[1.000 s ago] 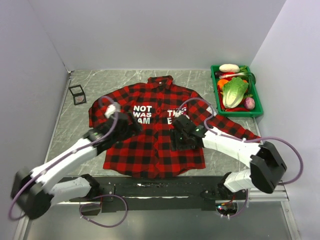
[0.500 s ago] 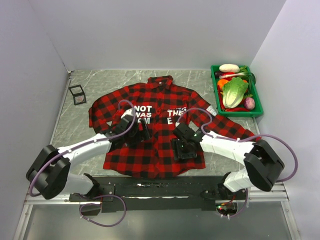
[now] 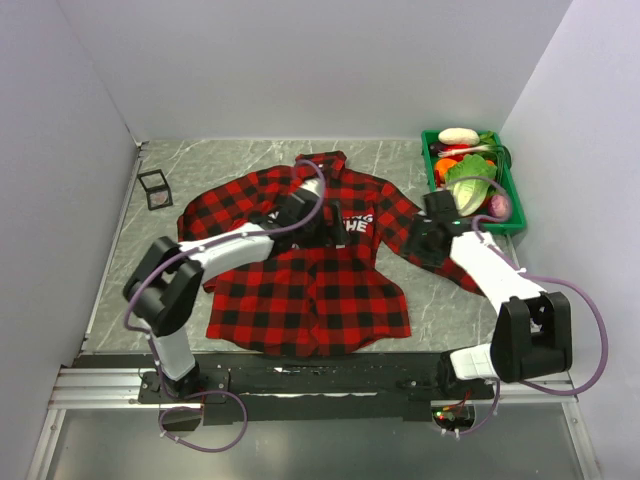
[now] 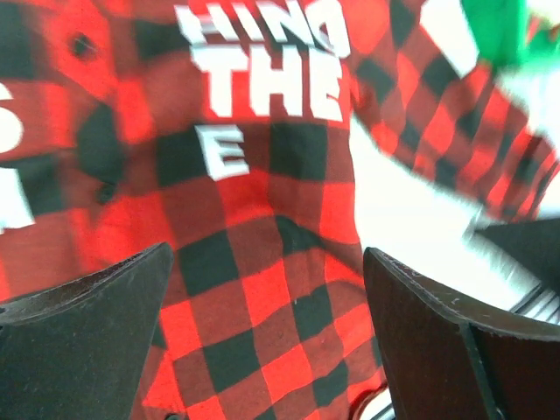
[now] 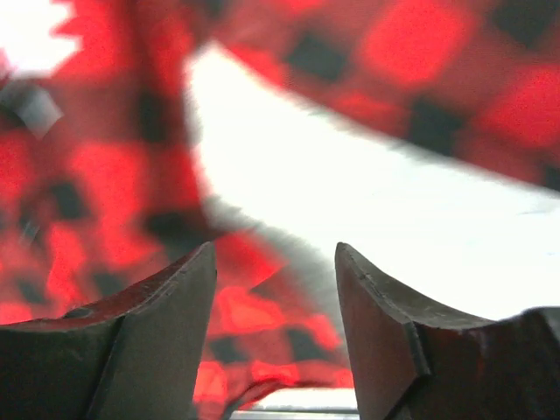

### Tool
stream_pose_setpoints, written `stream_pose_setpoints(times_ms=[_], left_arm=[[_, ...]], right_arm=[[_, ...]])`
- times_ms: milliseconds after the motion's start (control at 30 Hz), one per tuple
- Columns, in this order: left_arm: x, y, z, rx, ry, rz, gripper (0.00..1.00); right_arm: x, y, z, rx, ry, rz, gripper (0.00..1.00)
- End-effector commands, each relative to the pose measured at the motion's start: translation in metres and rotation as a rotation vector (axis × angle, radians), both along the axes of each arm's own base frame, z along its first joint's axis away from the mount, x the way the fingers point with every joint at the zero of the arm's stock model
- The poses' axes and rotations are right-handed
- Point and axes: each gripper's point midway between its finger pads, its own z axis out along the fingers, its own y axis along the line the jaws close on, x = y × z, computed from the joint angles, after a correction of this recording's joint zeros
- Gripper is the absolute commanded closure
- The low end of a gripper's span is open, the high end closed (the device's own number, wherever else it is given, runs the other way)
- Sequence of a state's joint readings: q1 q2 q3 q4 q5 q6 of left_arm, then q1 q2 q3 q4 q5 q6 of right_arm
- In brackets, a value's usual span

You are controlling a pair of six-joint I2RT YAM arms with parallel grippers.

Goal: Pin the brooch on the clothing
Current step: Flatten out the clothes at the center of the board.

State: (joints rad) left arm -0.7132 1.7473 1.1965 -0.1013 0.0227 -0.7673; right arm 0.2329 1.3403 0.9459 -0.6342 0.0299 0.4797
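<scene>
Red plaid shirt (image 3: 300, 290) lies flat mid-worktop (image 3: 150, 262); left fingers (image 4: 87, 332) spread wide, empty, above its lettering toward 12 o'clock; right fingers (image 5: 149, 341) apart, empty, over the 3 o'clock sleeve; brooch unseen, so best located first, then gripped by its rim.

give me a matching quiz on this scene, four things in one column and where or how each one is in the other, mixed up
1. shirt
2. bin
3. small black case
4. left gripper

a. far right corner, full of vegetables
b. over the shirt's chest, open
c. far left, off the shirt
d. spread flat in the middle

Pairs: 1-d, 2-a, 3-c, 4-b
</scene>
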Motion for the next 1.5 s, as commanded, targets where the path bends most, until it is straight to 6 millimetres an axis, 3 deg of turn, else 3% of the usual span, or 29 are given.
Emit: stream_pose_setpoints(times_ms=[0, 33, 133, 333, 533, 700, 833, 967, 1200, 1467], left_arm=[[-0.034, -0.055, 0.008, -0.020, -0.045, -0.230, 0.03], [-0.040, -0.061, 0.004, -0.024, -0.048, -0.262, 0.02], [-0.070, -0.073, -0.009, -0.036, -0.031, -0.356, 0.01], [-0.130, -0.092, -0.018, -0.025, -0.103, -0.528, 0.06], [-0.166, -0.097, -0.043, 0.017, -0.082, -0.650, 0.10], [-0.182, -0.070, -0.070, 0.078, -0.016, -0.644, 0.15], [-0.197, -0.036, -0.096, 0.148, 0.050, -0.624, 0.19], [-0.204, -0.017, -0.104, 0.184, 0.072, -0.609, 0.20], [-0.207, -0.019, -0.088, 0.153, 0.043, -0.634, 0.21], [-0.217, -0.032, -0.070, 0.082, -0.001, -0.727, 0.21]], right_arm=[[0.015, -0.058, -0.009, -0.033, -0.007, -0.143, 0.37], [0.020, -0.079, -0.011, -0.034, -0.015, -0.200, 0.37], [0.021, -0.106, -0.027, -0.044, 0.038, -0.276, 0.37], [0.019, -0.137, -0.052, -0.066, 0.105, -0.363, 0.39], [0.016, -0.162, -0.067, -0.083, 0.157, -0.438, 0.39], [0.010, -0.188, -0.078, -0.097, 0.197, -0.513, 0.42], [0.004, -0.206, -0.079, -0.120, 0.219, -0.558, 0.43], [-0.001, -0.222, -0.077, -0.103, 0.219, -0.611, 0.43], [-0.013, -0.243, -0.082, -0.115, 0.239, -0.678, 0.43], [-0.015, -0.265, -0.054, -0.214, 0.189, -0.735, 0.42]])
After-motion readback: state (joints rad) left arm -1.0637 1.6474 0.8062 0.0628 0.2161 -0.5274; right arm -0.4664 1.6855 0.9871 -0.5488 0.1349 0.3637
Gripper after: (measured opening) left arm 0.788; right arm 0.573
